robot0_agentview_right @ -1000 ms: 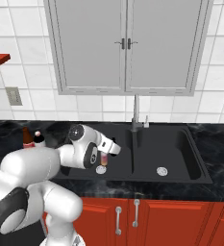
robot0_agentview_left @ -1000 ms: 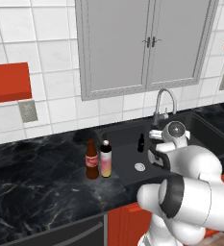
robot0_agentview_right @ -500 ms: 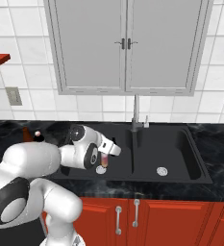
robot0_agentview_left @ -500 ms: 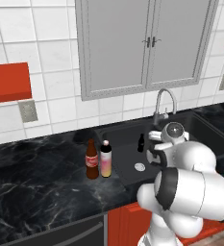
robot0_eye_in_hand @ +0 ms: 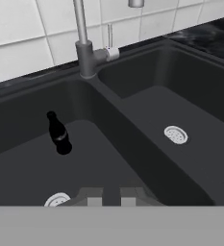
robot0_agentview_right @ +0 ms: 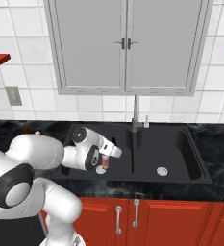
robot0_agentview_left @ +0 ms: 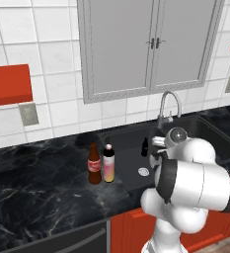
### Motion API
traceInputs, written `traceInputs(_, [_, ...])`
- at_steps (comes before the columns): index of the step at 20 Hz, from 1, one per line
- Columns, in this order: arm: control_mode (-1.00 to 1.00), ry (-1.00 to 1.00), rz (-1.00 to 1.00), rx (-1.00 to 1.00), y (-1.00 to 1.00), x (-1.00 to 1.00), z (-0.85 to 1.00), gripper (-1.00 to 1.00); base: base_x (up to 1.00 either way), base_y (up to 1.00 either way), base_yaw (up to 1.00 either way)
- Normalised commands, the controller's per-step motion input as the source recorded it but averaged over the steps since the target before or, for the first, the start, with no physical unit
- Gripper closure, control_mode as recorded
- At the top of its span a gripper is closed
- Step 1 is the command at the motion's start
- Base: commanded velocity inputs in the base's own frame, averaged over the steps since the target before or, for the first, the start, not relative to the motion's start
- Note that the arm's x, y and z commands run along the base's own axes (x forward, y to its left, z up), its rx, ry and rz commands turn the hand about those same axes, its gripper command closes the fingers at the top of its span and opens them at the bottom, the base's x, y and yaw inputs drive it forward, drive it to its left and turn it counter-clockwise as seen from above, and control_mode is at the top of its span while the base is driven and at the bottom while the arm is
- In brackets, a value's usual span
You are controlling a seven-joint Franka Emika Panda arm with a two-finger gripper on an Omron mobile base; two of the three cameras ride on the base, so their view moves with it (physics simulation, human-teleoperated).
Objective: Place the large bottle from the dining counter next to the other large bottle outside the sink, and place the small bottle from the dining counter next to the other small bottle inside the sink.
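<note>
my gripper (robot0_eye_in_hand: 111, 194) hangs over the sink (robot0_eye_in_hand: 147, 158), fingers closed around a small bottle. at ten o'clock from it one small dark bottle (robot0_eye_in_hand: 58, 133) stands upright in the left basin. on the counter, the red-label bottle (robot0_agentview_left: 94, 164) and pink bottle (robot0_agentview_left: 108, 164) stand side by side, so the large-bottle half looks done. the second small bottle looks still to be set down.

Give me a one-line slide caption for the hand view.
Hand camera over the double sink: one small dark bottle upright in the left basin, faucet behind.
</note>
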Motion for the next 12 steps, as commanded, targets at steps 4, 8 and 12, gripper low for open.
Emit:
traceInputs(4, [-1.0, -0.03, 0.0, 0.0, 0.0, 0.04, -0.19, 1.0, 0.0, 0.0, 0.0])
traceInputs(8, [-1.0, -0.04, 0.0, 0.0, 0.0, 0.03, -0.2, 1.0, 0.0, 0.0, 0.0])
traceInputs(12, [-1.0, -0.05, 0.0, 0.0, 0.0, 0.0, -0.22, 1.0, 0.0, 0.0, 0.0])
